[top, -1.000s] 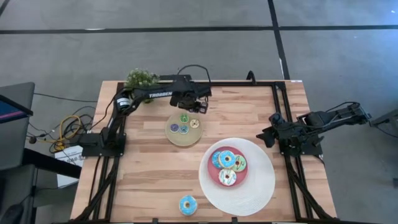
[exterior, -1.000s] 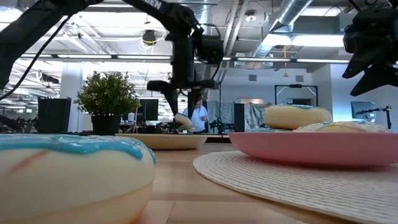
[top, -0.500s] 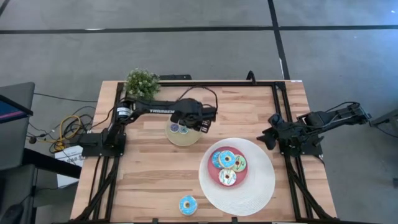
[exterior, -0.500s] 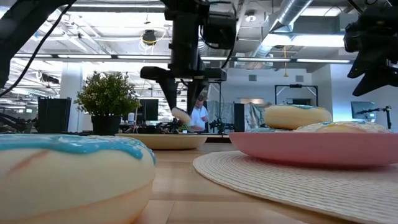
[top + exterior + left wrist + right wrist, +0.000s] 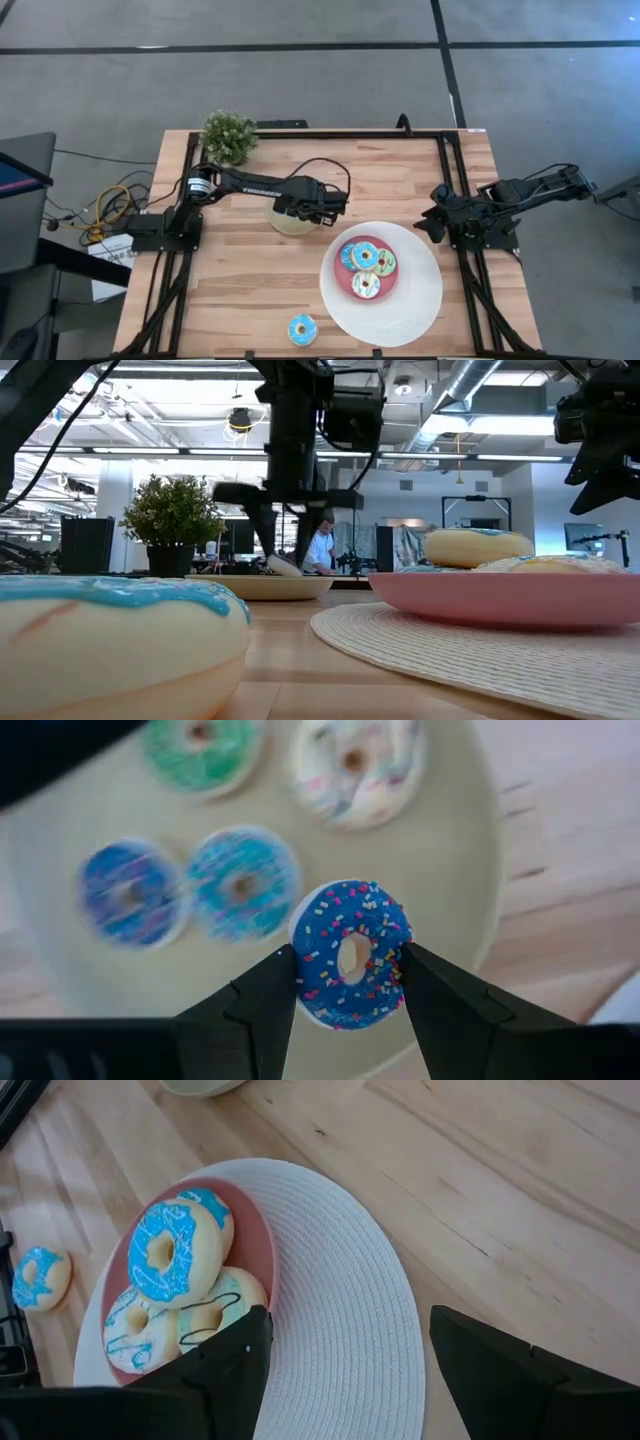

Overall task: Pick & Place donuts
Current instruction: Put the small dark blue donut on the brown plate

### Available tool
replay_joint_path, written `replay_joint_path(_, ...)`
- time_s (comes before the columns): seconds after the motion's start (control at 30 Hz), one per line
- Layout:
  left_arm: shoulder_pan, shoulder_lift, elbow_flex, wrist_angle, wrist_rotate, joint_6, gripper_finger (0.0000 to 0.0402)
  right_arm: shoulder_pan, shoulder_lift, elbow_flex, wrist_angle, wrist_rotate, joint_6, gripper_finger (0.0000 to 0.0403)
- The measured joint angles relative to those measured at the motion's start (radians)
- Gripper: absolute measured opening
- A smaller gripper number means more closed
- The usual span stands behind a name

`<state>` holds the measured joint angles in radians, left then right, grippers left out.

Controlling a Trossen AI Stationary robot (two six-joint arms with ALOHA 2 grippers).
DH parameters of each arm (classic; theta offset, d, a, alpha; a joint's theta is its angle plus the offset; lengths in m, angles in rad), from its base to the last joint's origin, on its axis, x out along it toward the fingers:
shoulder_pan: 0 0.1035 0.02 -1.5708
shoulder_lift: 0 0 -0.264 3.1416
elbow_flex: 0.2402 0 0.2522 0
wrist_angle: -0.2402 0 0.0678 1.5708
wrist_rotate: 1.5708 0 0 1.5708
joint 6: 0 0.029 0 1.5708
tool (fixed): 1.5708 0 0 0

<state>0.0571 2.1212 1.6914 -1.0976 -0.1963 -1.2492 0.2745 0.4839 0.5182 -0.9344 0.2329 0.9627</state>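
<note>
My left gripper [image 5: 318, 205] [image 5: 348, 955] stands over the small tan plate [image 5: 285, 222] [image 5: 455, 870] and is shut on a tiny dark-blue sprinkled donut [image 5: 350, 955] [image 5: 281, 566]. Several other tiny donuts lie flat on that plate: green [image 5: 200, 748], cream [image 5: 355, 765], light blue [image 5: 240, 885] and blue-purple [image 5: 130, 895]. Four larger iced donuts [image 5: 365, 267] [image 5: 170, 1255] lie on a pink plate on the big white placemat [image 5: 420, 290]. One blue-iced donut [image 5: 302, 328] [image 5: 110, 640] lies on the table near its near edge. My right gripper [image 5: 428, 222] [image 5: 350, 1325] waits open at the table's right side. My left gripper pinches the tiny dark-blue donut between its two fingers [image 5: 260, 1010], on opposite sides of the outer rim [image 5: 304, 975]. The fingers come from above, pointing down. The donut's iced face is turned up, low over the tan plate near its rim; whether it touches the plate I cannot tell.
A small potted plant [image 5: 228, 135] [image 5: 172, 520] stands at the table's far left. Dark rails [image 5: 455, 180] run along the table's edges. Bare wood lies between the two plates and at the near left [image 5: 230, 300]. A person [image 5: 322, 548] shows in the room beyond the table.
My left gripper has moved from beyond the tan plate's far rim toward the near edge, over the plate, and has then come down close to it. It has stayed shut on the tiny donut, which travelled with it.
</note>
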Motion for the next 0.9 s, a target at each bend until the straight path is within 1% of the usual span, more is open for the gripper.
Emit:
replay_joint_path(0.07,0.003,0.002,-0.016,0.077,0.005,0.011,0.0169,0.000,0.000,0.000,0.000,-0.001,-0.004,0.0260)
replay_joint_path(0.23,0.011,0.002,-0.059,0.152,0.043,0.007,0.0169,0.000,0.000,0.000,0.000,-0.002,-0.003,0.0260)
replay_joint_path(0.33,0.010,0.002,-0.059,0.130,0.048,-0.017,0.0169,0.000,0.000,0.000,0.000,-0.007,-0.003,0.0260)
replay_joint_path(0.43,0.009,0.002,-0.059,0.114,0.026,-0.019,0.0169,0.000,0.000,0.000,0.000,-0.010,-0.003,0.0260)
replay_joint_path(0.73,0.009,0.002,-0.059,0.120,0.035,-0.021,0.0169,0.000,0.000,0.000,0.000,-0.010,-0.005,0.0260)
replay_joint_path(0.9,0.009,0.002,-0.059,0.120,0.035,-0.021,0.0186,0.000,0.000,0.000,0.000,-0.010,-0.006,0.0260)
